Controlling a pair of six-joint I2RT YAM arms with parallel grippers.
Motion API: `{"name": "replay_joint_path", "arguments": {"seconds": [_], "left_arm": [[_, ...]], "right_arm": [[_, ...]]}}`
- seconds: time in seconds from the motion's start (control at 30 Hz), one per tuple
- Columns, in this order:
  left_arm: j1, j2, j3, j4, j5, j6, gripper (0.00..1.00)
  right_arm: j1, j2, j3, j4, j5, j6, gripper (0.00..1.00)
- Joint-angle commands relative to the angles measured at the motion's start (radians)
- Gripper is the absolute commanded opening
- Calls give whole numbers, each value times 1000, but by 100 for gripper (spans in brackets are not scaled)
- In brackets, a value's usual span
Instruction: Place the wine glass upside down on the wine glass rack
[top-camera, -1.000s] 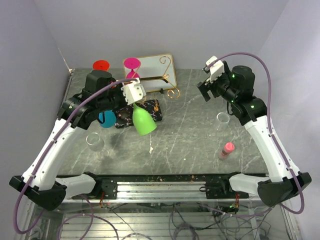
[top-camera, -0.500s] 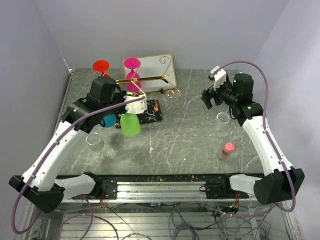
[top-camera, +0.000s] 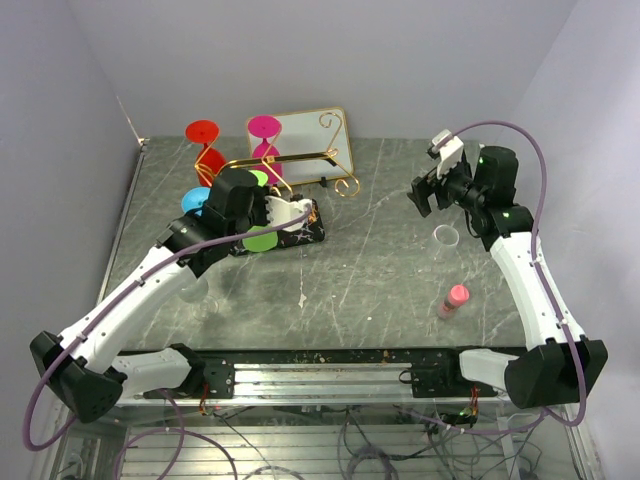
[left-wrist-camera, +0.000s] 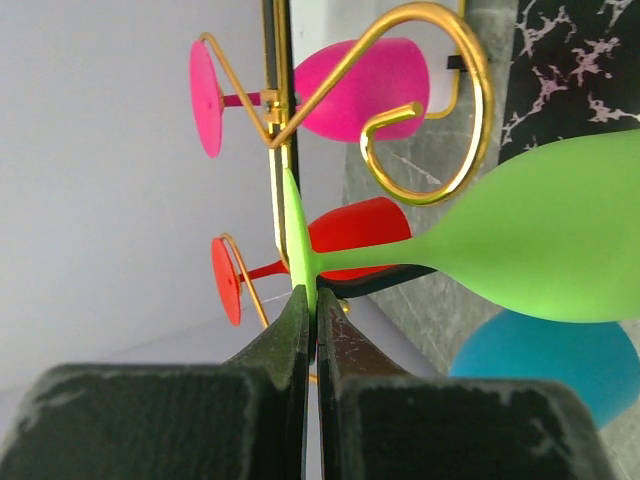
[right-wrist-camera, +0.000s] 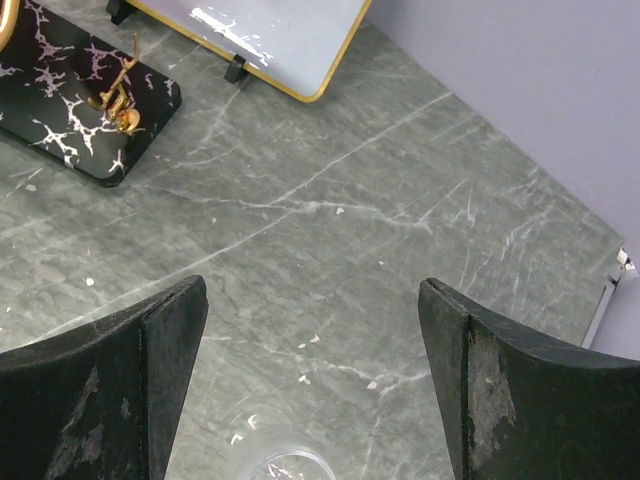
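Clamping the green wine glass (left-wrist-camera: 540, 240) by its foot with the left tool (left-wrist-camera: 308, 305); holding that foot just beside the gold bar of the wine glass rack (left-wrist-camera: 430, 100), bowl beside its curled scroll. Holding the right tool (right-wrist-camera: 312, 300) wide apart above the surface (right-wrist-camera: 330, 200), gripping nothing.

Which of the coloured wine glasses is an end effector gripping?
The green wine glass: the left end effector pinches its foot; pink glass, red glass and blue glass are unheld.

top: high, looking down | wrists: close | shared: wine glass rack (top-camera: 300, 157)
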Motion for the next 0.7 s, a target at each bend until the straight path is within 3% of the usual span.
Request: {"name": "replay_joint_path", "arguments": {"seconds": [0.0,0.67], "left_arm": [[-17,-7,-14,149,-84,24,7],[-61,36,-13,249,-60,33,7]], "right_arm": [[-23,-23,-7,19,-36,11,86],[-44,-20,1,-10,-80,3,86]]}}
